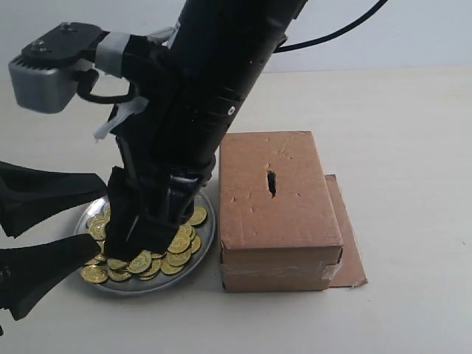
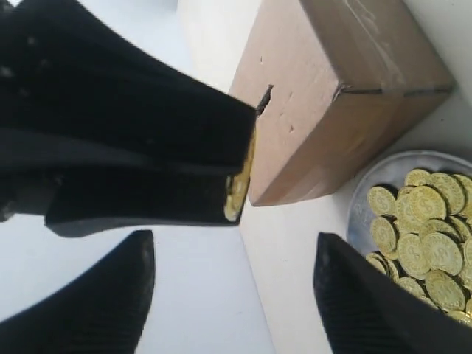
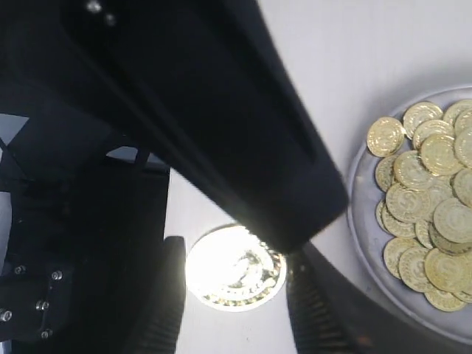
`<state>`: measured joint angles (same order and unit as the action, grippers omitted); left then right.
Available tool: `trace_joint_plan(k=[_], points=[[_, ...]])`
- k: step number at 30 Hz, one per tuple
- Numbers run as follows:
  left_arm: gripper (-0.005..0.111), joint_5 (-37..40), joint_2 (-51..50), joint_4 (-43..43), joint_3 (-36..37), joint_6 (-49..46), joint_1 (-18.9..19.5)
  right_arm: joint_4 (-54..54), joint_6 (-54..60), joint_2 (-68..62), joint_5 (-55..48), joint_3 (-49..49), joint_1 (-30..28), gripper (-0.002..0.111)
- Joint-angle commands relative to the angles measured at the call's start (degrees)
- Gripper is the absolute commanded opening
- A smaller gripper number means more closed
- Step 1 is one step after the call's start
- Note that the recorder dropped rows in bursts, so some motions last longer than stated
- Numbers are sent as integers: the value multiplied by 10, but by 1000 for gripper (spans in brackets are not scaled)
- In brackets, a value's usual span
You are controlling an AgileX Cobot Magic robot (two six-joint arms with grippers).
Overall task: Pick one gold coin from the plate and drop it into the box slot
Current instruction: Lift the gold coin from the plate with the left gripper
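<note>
The silver plate (image 1: 205,237) holds a pile of gold coins (image 1: 177,254), just left of the brown box (image 1: 280,214). The dark slot (image 1: 271,183) is in the box's top. My right gripper (image 1: 136,251) reaches across and hangs over the plate. It is shut on one gold coin (image 3: 234,276), which sits bright between its ribbed fingers (image 3: 308,313). From the left wrist view that coin (image 2: 240,186) shows edge-on. My left gripper (image 1: 99,217) stands open at the plate's left edge with nothing between its fingers (image 2: 110,295).
A flat cardboard sheet (image 1: 348,243) sticks out from under the box on its right. The right arm's thick black body (image 1: 206,96) fills the space above the plate and the box's left side. A black cable (image 1: 332,33) trails behind.
</note>
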<state>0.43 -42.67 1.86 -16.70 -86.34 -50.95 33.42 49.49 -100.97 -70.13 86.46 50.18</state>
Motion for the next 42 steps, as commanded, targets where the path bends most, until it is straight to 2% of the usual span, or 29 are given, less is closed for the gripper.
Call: trace_joint_plan(k=[1,3,7,14,23,26,33,35,38,42], points=[[55,-1,3,6,1,0,-14,8,15,6,2,-2,8,34],[49,2,3,9,1,-2,-27,2,15,6,2,-2,8,34],[48,2,3,9,1,-2,-47,-5,14,6,2,-2,8,34],[46,2,3,9,1,-2,-50,-7,14,6,2,-2,8,34],[12,3,-5,9,-6,-2,-50,-7,14,6,2,-2,8,34],[7,2,-17,9,-12,-2,-50,-7,14,6,2,-2,8,34],[6,-1,-40,9,-15,-2,-50,-7,14,6,2,-2,8,34],[0,3,-40,9,-15,-2,-50,-7,14,6,2,-2,8,34],[0,7,-40,10,-15,-2,-50,-7,6,7,2,-2,8,41],[0,16,-40,10,-15,-2,-50,-27,-2,18,5,-2,8,58]])
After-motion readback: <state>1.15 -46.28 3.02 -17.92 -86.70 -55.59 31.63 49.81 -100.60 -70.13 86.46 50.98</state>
